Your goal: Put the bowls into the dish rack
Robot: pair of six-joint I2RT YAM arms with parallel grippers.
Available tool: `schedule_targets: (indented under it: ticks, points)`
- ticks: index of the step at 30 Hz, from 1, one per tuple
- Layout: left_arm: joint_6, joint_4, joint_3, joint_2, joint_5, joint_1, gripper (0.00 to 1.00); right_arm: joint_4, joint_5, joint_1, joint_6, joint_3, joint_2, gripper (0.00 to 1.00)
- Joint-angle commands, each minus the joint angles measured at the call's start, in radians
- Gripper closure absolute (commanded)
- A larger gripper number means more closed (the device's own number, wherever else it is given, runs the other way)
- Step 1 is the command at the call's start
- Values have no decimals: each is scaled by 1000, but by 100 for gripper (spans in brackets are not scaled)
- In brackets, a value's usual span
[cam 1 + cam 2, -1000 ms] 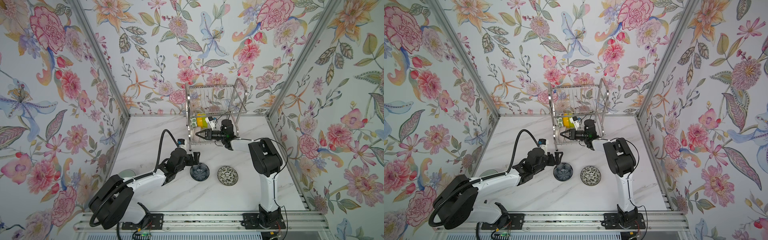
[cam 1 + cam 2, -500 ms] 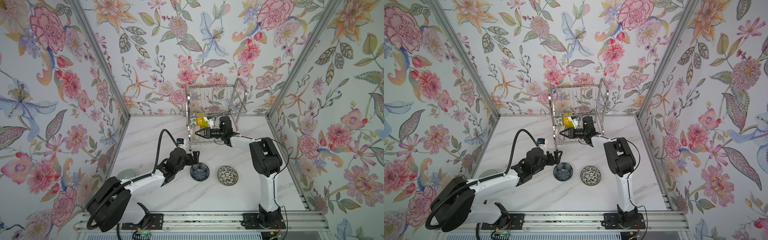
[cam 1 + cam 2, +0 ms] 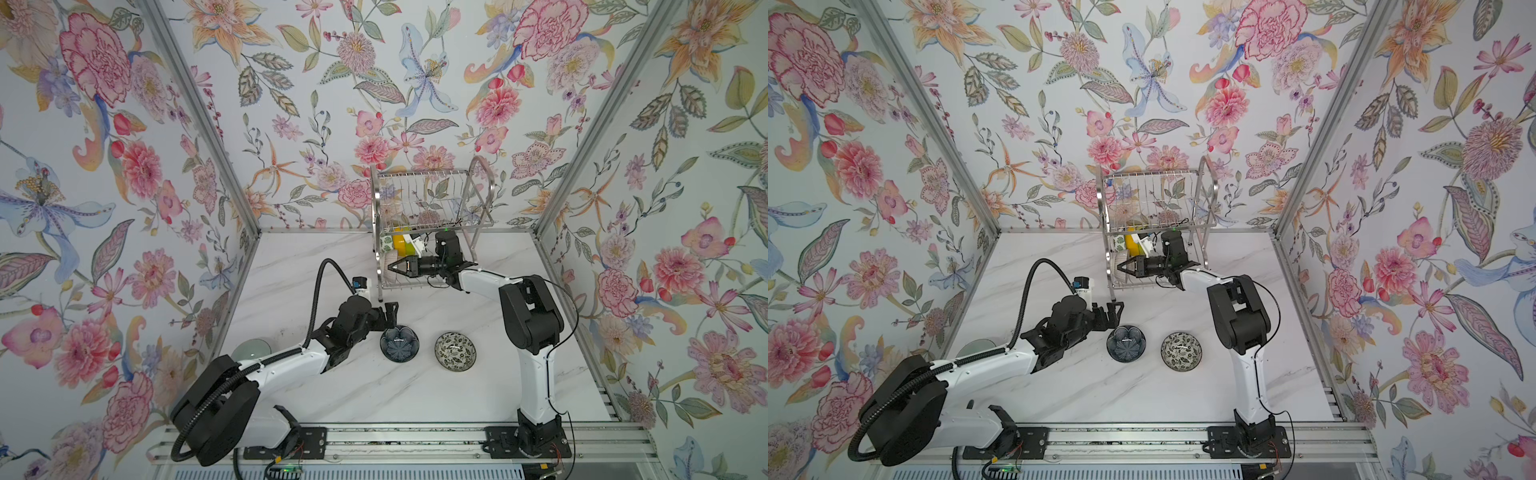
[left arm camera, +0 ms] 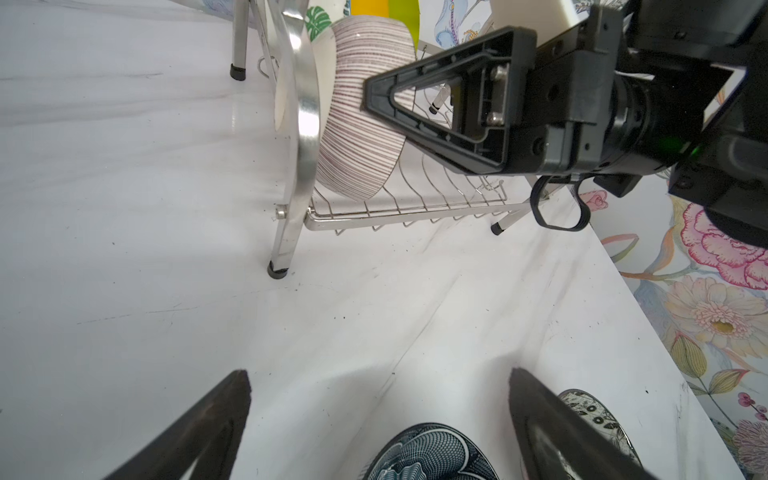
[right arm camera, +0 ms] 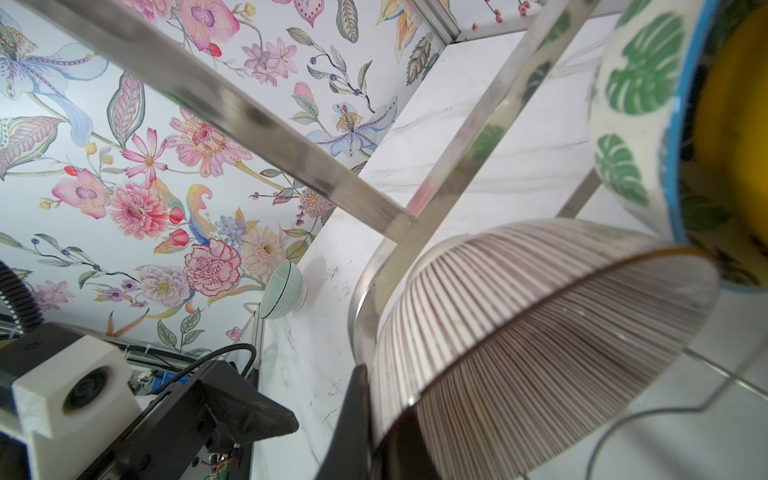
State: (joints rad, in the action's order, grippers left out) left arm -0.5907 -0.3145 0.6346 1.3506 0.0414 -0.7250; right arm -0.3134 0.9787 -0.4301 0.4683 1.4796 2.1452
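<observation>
Here the right gripper (image 3: 391,266) is clamped on the ribbed bowl (image 4: 361,124), low in the rack (image 3: 432,176), whose end frame stands close ahead. The left gripper (image 3: 390,312), spread wide and empty, hovers by the blue bowl (image 3: 399,343), with bare table (image 3: 311,266) ahead.

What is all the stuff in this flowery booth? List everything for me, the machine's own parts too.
Two-tier steel wire dish rack: one, silver, back of the table.
White bowl with green leaves: one, rack's lower shelf, on edge.
Orange-yellow bowl: one, lower shelf, beside it.
Lime green bowl: one, lower shelf, next along.
Pink-striped ribbed bowl: one, lower shelf, against the end frame.
Dark blue patterned bowl: one, on the table.
Black-and-white floral bowl: one, beside the blue one.
Pale green bowl: one, by the left wall.
White marble table: one.
Floral wallpaper: three walls.
Left claw: black, open, by the blue bowl.
Right claw: black, shut on the striped bowl's rim.
</observation>
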Motion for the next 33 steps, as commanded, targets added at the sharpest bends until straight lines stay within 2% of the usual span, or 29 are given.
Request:
schedule_targets:
  ticks: [1,8,20,33]
  points:
    - [14,14,-15,-23,29,-7,1,110,-69,4,-38,1,18,100]
    - [11,14,-13,-22,30,-7,1,120,-75,14,-28,10,14,100]
    - [-7,2,-20,-16,24,-8,1,76,-102,22,105,19,40,98]
    - [-14,-1,-35,-24,28,-8,1,133,-166,34,128,53,56,97]
